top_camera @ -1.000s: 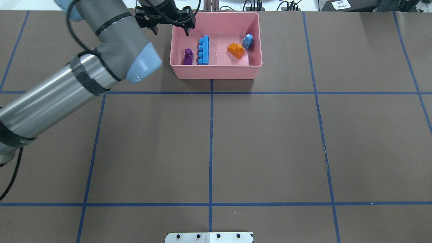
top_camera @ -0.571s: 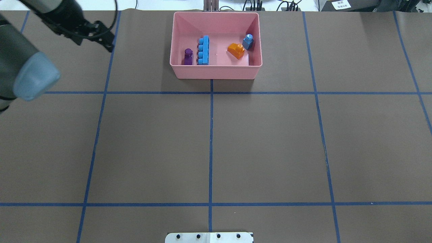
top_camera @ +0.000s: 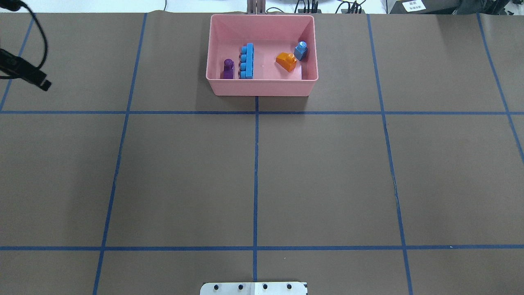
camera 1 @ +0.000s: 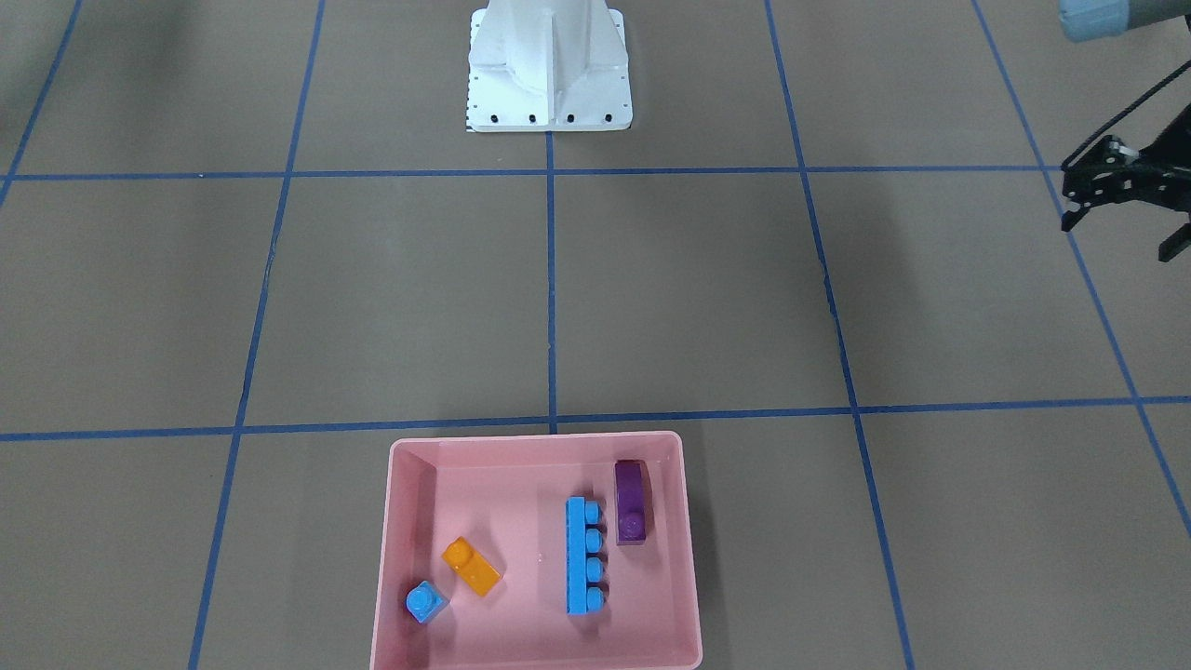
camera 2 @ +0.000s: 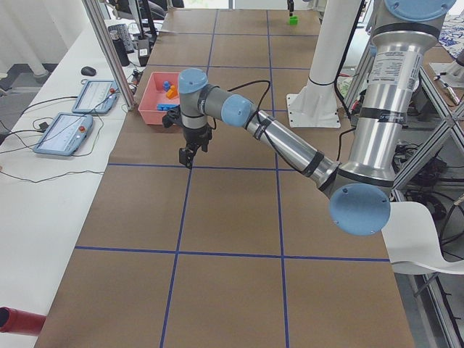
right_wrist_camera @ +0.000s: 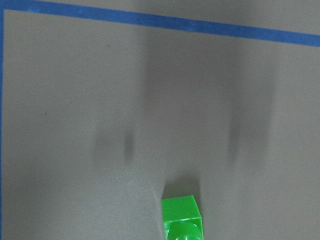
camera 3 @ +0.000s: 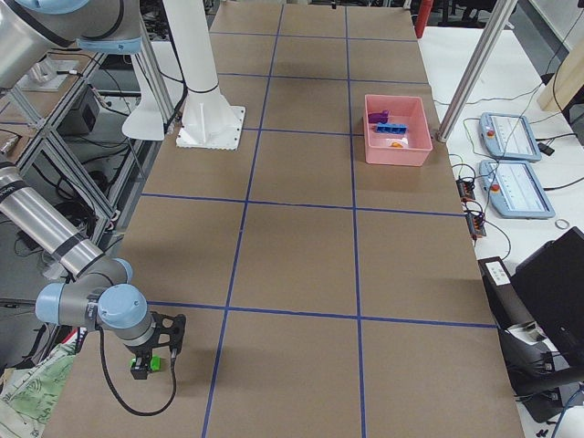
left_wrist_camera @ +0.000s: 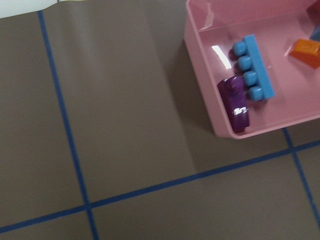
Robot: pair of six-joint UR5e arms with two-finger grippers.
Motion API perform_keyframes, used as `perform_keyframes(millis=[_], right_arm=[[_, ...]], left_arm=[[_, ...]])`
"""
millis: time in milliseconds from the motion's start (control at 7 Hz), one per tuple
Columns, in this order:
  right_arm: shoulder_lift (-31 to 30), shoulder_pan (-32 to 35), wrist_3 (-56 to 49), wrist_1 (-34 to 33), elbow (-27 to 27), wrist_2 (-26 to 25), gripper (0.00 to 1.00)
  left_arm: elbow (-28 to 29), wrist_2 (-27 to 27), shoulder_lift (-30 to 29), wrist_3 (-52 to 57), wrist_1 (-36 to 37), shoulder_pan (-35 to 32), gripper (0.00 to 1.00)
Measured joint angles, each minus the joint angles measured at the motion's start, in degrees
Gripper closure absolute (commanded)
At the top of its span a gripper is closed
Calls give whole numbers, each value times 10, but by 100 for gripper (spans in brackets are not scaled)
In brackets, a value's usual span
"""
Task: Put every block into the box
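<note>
Brown-papered counter with the pink box at its far centre, unmoved. Left gripper, jaws spread and empty, has withdrawn from the box's left rim to the counter's left edge. Right gripper stands over the green block at the right end; it is open and not gripping it. Long blue block, purple block, orange block and small blue block lie in the box as before.

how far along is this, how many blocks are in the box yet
Done: purple, long blue, orange and small blue blocks lie in the box. In hand: nothing surely; the left gripper is open and empty. Left: the green block, out by the right gripper; it is not gripped.
</note>
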Motion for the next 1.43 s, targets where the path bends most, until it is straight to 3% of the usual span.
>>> perform_keyframes(millis=[286, 429, 571, 1429], right_arm=[[1, 0, -25, 0, -20, -1, 9], [2, -1, -24, 0, -23, 2, 21], [5, -1, -21, -1, -25, 9, 25], [46, -3, -25, -2, -65, 34, 34]], left_arm=[[0, -14, 18, 63, 24, -24, 0], [-6, -16, 21, 69, 27, -26, 0], [-11, -17, 24, 71, 28, -27, 0], [-24, -17, 25, 69, 29, -28, 0]])
